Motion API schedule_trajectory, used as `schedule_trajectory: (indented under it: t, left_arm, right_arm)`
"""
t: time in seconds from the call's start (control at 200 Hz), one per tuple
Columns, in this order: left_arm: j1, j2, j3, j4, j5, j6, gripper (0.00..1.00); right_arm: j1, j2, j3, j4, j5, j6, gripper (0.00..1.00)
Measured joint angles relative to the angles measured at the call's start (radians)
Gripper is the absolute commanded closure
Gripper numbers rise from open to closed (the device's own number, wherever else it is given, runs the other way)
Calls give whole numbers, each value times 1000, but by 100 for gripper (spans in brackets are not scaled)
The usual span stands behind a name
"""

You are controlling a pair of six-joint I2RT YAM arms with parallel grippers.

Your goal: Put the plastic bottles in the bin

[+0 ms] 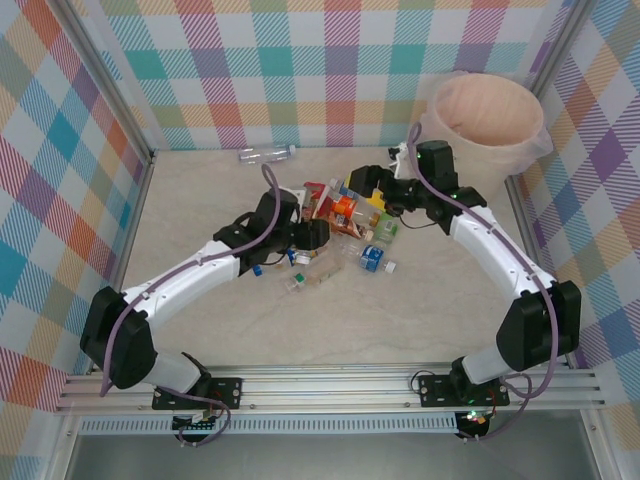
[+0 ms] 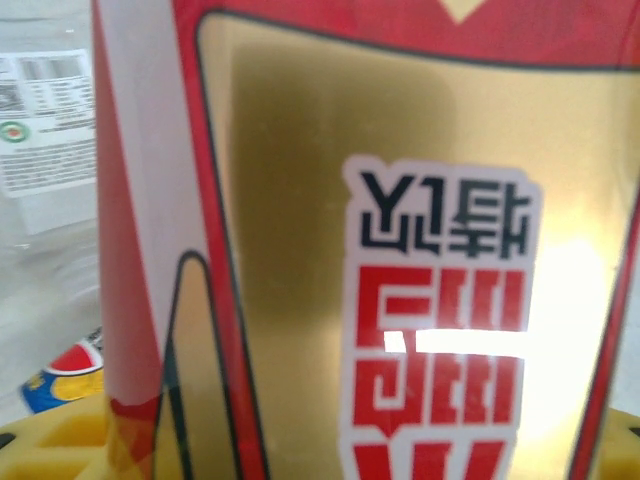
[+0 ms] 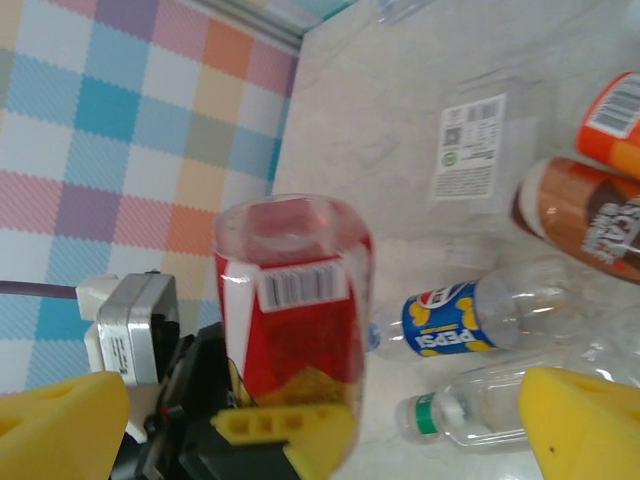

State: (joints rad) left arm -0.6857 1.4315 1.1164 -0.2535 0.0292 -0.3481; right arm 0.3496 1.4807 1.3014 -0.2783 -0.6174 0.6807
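Plainly from right wrist, left pincer (image 3: 285, 428) gripping red-label bottle (image 3: 295, 300), right pincer (image 1: 380, 203) wide open

arms (image 1: 190, 275): white links, black joints | cables (image 1: 268, 180): thin purple | pincer fingers (image 3: 585, 425): bright yellow

Worktop (image 1: 330, 330): pale beige with a marbled stone pattern, matte, evenly lit, shadows soft.
Back wall (image 1: 300, 70), left wall (image 1: 50, 200) and right wall (image 1: 610, 200): pastel plaid panels in teal, pink, orange, purple and yellow on white.
Aluminium post (image 1: 105, 85) at the far left corner.
Grooved aluminium rail (image 1: 330, 385) along the near edge, with a plain grey surface (image 1: 350, 455) below it.
Right wrist view: plaid wall meets the worktop at a thin metal edge.
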Motion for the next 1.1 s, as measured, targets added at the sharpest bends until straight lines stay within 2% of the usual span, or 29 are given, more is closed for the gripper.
schedule_trajectory:
  t: [0.455,0.52,0.625,0.685,0.89,1.015,1.1]
  left_arm:
    - [-48,-2,-1,111,70,32,45]
    - [-51,-2,-1,125,83,31,45]
    - [-52,0,-6,127,92,31,44]
    - [-52,0,-7,127,101,32,44]
    - [-53,15,-6,145,110,38,43]
    - [-53,25,-6,156,113,39,39]
    - [-53,28,-5,156,113,39,35]
  right_arm:
    - [71,50,-19,42,-13,0,0]
    - [77,64,-19,43,-14,0,3]
    - [82,73,-19,58,-18,5,9]
    - [83,73,-20,70,-16,13,21]
    - [87,75,-26,122,-18,19,38]
    - [87,75,-28,121,-8,13,45]
    - [87,75,-28,119,-1,11,45]
